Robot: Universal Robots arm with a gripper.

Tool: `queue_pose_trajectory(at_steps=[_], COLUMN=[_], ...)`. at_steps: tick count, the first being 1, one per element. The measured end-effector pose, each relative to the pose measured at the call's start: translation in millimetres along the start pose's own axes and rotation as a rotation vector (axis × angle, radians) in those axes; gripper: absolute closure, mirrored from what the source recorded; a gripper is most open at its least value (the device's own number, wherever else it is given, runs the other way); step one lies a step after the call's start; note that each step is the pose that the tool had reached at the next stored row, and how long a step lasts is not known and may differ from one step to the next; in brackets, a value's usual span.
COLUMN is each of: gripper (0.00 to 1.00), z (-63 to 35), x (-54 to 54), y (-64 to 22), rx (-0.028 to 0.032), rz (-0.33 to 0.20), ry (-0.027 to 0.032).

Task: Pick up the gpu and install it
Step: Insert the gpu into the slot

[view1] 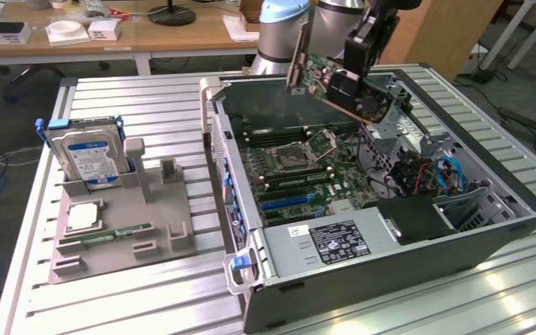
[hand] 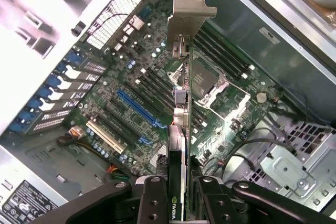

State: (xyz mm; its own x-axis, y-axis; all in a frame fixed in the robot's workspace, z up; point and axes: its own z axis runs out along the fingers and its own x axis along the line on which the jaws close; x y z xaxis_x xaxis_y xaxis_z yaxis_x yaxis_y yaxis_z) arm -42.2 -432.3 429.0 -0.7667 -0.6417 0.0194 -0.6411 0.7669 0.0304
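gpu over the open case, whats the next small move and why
Probably level the gpu and bring it over the blue slot: the gripper holds it tilted, high above the motherboard, apparently offset from that slot.

The slatted metal table [view1: 119,98] carries an open computer case [view1: 380,279] and, beside it, a grey parts stand [view1: 161,216].

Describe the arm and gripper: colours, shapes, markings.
Arm: silver-grey round tube segments with a light blue joint cap. Gripper: matte black, with two jointed linkage fingers that have round pivot screws at the joints.
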Motion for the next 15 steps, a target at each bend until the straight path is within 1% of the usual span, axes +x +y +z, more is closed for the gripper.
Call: queue_pose_trajectory(at_steps=[15], gripper=[0.74], z=[0.4], x=[0.1], y=[-0.1], rx=[0.0034], rz=[-0.177], ry=[0.0054])
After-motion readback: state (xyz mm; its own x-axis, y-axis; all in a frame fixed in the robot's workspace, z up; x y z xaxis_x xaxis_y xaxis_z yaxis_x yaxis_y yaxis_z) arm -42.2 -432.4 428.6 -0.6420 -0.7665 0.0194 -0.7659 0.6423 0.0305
